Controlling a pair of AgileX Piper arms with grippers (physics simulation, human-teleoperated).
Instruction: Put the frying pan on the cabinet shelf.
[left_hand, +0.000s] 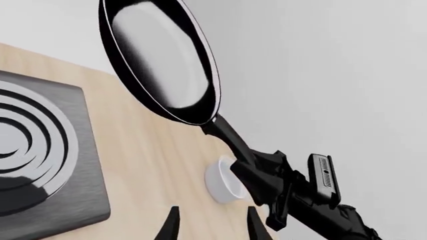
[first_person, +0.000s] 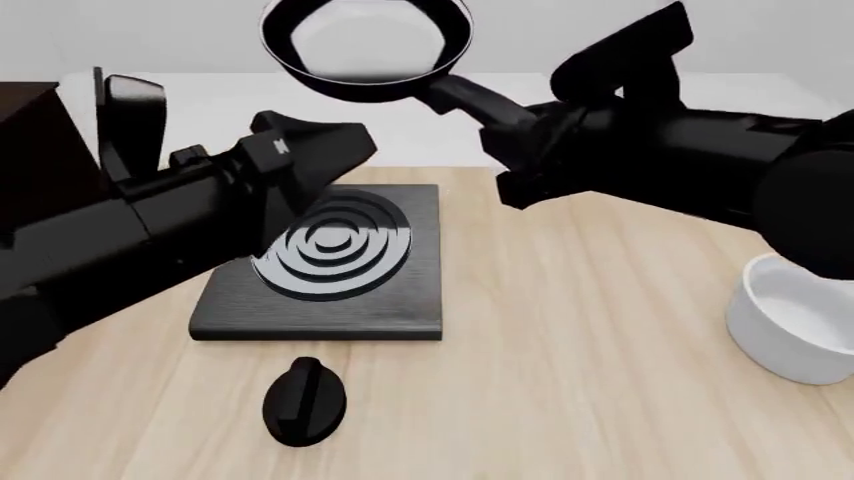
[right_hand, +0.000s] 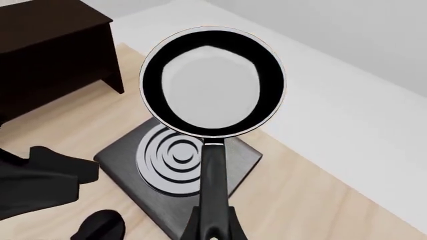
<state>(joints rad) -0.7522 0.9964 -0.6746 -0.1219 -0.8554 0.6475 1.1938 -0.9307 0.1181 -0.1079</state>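
Note:
The black frying pan (first_person: 367, 45) hangs in the air above the far side of the table, its glossy inside facing up. My right gripper (first_person: 505, 125) is shut on its long handle (right_hand: 213, 170). In the right wrist view the pan (right_hand: 212, 82) floats over the stove plate, well apart from the dark cabinet (right_hand: 47, 30). That cabinet (first_person: 27, 140) stands at the table's far left; only its top board and side show, and its inside is too dark to read. My left gripper (left_hand: 210, 227) is open and holds nothing. It points at the pan (left_hand: 163, 60) from below.
A black square stove plate (first_person: 334, 265) with silver rings lies at centre left, under my left arm (first_person: 174, 215). Nearer the front edge lies a black knob (first_person: 304, 400). A white bowl (first_person: 801, 320) stands at the right.

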